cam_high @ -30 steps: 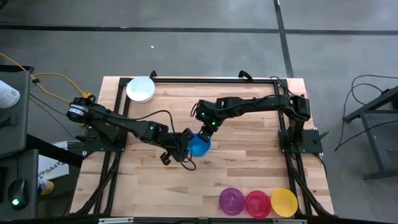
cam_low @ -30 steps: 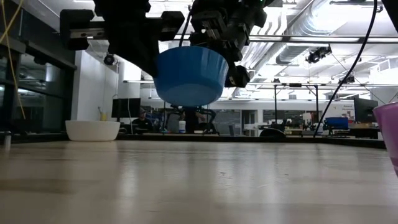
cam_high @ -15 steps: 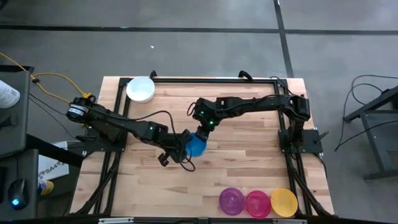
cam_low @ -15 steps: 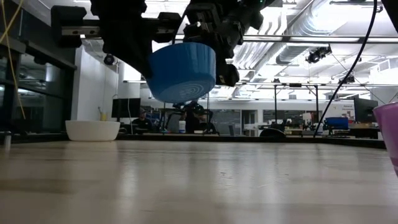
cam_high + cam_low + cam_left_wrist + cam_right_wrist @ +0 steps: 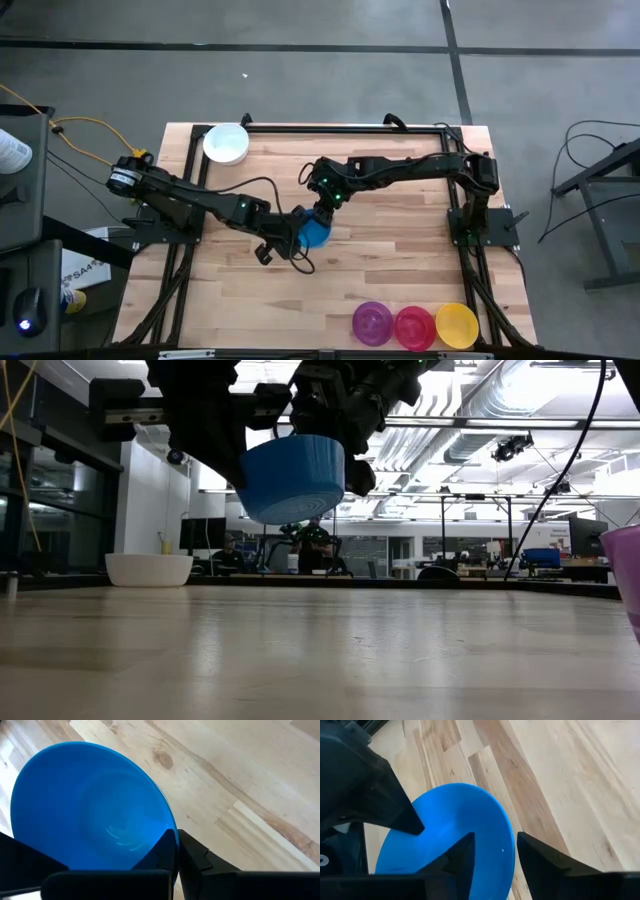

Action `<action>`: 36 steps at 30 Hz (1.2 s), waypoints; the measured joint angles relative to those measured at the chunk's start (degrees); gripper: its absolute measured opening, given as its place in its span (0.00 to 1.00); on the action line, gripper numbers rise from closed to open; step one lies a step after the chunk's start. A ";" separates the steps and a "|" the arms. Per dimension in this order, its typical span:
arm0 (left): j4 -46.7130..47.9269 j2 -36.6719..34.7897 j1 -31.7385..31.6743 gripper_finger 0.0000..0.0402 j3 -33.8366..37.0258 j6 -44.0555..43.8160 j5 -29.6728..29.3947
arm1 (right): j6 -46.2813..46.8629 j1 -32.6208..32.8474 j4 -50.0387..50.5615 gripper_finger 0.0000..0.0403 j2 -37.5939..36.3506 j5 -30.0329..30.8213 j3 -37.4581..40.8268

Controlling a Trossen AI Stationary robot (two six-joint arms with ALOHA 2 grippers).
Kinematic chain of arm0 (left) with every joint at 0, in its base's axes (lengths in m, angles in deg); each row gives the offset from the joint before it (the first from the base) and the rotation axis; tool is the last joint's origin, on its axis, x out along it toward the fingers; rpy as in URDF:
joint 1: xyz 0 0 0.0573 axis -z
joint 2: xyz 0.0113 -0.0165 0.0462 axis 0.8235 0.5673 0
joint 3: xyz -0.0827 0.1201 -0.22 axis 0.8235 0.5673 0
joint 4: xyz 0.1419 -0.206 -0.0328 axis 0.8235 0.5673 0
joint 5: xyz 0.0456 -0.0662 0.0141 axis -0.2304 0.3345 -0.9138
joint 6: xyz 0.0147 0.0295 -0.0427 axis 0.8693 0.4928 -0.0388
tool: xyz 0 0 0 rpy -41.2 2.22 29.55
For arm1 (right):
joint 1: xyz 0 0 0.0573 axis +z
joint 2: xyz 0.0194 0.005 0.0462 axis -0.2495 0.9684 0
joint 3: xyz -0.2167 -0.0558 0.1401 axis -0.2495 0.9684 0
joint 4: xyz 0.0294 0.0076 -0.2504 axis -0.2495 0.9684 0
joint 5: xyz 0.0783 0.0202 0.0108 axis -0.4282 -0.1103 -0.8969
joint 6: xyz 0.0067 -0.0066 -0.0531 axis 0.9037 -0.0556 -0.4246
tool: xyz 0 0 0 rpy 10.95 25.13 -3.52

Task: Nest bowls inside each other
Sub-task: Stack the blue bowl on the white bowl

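A blue bowl (image 5: 317, 233) hangs above the middle of the table, tilted, with its underside showing in the low view (image 5: 293, 478). My left gripper (image 5: 177, 839) is shut on its rim, coming from the table's left (image 5: 298, 230). My right gripper (image 5: 495, 839) stands open at the bowl's far right side (image 5: 325, 212), one finger over the inside and one outside the rim. A white bowl (image 5: 226, 143) rests on its base at the far left corner. Purple (image 5: 372, 323), red (image 5: 414, 326) and yellow (image 5: 457, 324) bowls sit in a row at the near edge. My left gripper pinches the blue bowl's rim (image 5: 170, 822) on the side toward the table's left, one finger inside the bowl and one outside. The fingers slant down from the table's left. The bowl is lifted clear of the table and tilted.
A black frame (image 5: 330, 127) runs along the table's far edge and down both sides. The purple bowl's wall (image 5: 625, 575) shows at the low view's right edge. Bare wood (image 5: 400, 260) lies between the held bowl and the row of bowls.
My right gripper has opened and let go of the blue bowl's rim, its fingers still either side of it. The bowl, level a second ago, has tipped and shifted slightly toward the table's left, now hanging from my left gripper alone.
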 joint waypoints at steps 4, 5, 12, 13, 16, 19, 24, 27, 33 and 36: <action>0.81 0.00 1.27 0.00 0.00 0.13 -2.91 | 0.46 0.00 0.30 0.36 0.00 -1.59 0.00; 0.87 0.00 1.49 0.00 0.00 0.15 -3.19 | 0.82 0.00 0.61 0.36 0.00 -1.99 0.00; 1.13 -0.02 1.40 0.00 0.00 0.20 -2.04 | 1.61 0.00 2.87 0.36 -0.09 -2.93 0.00; 1.13 -0.02 1.40 0.00 0.00 0.20 -2.03 | 1.61 0.00 2.92 0.37 -0.10 -2.98 0.00; 1.13 -0.02 1.40 0.00 0.00 -0.01 -1.96 | 1.74 0.00 4.10 0.37 -1.11 -2.91 0.00; 1.11 -0.02 1.40 0.00 0.00 -0.64 -1.94 | 1.51 -0.04 5.86 0.37 -2.48 -2.79 -0.09; 3.85 0.52 1.36 0.00 0.02 -2.80 -0.22 | 2.27 -0.02 3.28 0.37 -7.61 -6.53 0.04; 4.52 1.17 1.41 0.00 0.10 -3.47 -0.25 | 2.65 0.15 3.19 0.37 -11.99 -6.04 -0.20; 8.13 1.03 0.74 0.00 0.04 -5.89 -3.89 | 4.52 2.18 8.13 0.37 -18.61 -0.87 -0.04; 12.21 0.61 -1.88 0.00 0.06 -9.35 -6.15 | 4.70 4.63 9.32 0.37 -20.71 3.17 -0.07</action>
